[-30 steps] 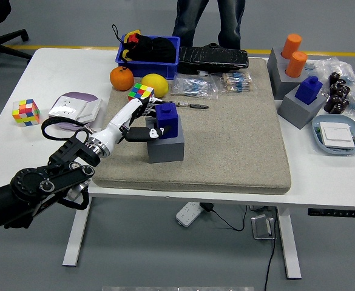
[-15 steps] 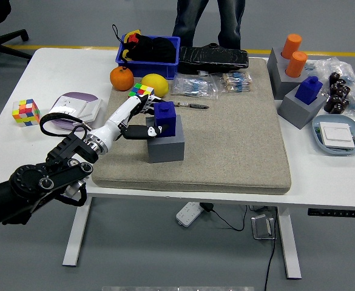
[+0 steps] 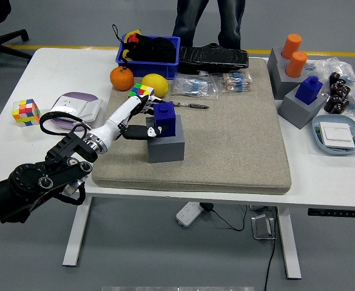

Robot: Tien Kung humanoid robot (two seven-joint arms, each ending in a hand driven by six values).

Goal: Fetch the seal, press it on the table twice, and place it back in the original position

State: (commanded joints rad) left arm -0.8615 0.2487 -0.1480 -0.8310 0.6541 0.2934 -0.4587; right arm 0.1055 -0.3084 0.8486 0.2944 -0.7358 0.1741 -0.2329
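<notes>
No words or labels can be read on anything here. At the far left of the white table (image 3: pixel 7 145) sits a colourful puzzle cube (image 3: pixel 25 112), then a white and purple box (image 3: pixel 74 108). The robot's left hand (image 3: pixel 142 118) reaches in from the left, its white fingers (image 3: pixel 149 131) wrapped around the blue seal (image 3: pixel 164 117). The seal is a dark blue block with a smaller knob on top. It sits on top of a grey block (image 3: pixel 165 144) on the left part of the tan mat (image 3: pixel 226 145). Just behind the hand are a second puzzle cube (image 3: pixel 141 91), an orange (image 3: pixel 121 77), a lemon (image 3: pixel 154 84) and a blue bin (image 3: pixel 150 51). Far right, another blue seal (image 3: pixel 311 88) and two orange seals (image 3: pixel 294 54) stand on grey blocks.
</notes>
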